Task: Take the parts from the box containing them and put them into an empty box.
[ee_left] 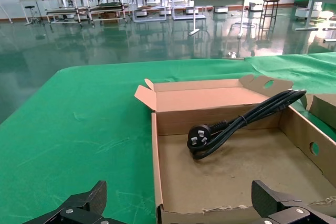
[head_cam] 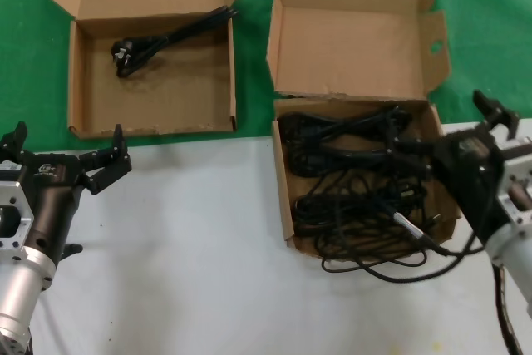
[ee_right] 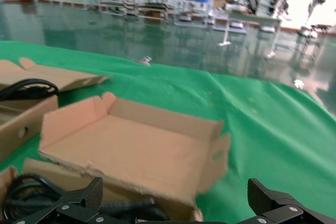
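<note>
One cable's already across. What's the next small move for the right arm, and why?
Probably lower the right gripper onto a cable bundle in the squarish box and close. Its fingers are open and hold nothing, while many cables still lie tangled there. Only one cable lies in the wider box. The left gripper waits open near that box.

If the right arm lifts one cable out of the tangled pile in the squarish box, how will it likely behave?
Probably floppy: the cables lie in loose loops, one strand spilling over the squarish box onto the table. Likely to snag, since the bundles overlap and could drag neighbours. The plugs should hang lowest. The right gripper has open jaws.
</note>
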`<state>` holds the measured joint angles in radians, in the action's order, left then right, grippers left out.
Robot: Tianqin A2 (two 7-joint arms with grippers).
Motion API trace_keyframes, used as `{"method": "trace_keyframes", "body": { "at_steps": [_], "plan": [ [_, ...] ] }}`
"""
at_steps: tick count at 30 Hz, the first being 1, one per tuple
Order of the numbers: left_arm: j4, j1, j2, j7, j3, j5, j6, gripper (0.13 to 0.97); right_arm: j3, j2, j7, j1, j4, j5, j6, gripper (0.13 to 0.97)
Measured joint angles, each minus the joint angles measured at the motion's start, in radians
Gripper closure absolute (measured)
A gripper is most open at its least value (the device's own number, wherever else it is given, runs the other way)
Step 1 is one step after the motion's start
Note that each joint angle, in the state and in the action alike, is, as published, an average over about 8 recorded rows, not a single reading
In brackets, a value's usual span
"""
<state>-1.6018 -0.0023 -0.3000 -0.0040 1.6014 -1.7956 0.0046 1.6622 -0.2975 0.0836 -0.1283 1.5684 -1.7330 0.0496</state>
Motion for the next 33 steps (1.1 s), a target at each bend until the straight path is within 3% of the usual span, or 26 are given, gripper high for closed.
{"method": "trace_keyframes", "body": {
  "at_steps": [12, 33],
  "plan": [
    [0.001, 0.002, 0.0, 0.003, -0.001, -0.003, -0.004, 0.132, -0.048, -0.002, -0.064, 0.098, 0.024, -0.051, -0.038, 0.129],
    [0.001, 0.002, 0.0, 0.003, -0.001, -0.004, -0.004, 0.132, -0.05, -0.002, -0.067, 0.103, 0.025, -0.054, -0.04, 0.129]
  ]
}}
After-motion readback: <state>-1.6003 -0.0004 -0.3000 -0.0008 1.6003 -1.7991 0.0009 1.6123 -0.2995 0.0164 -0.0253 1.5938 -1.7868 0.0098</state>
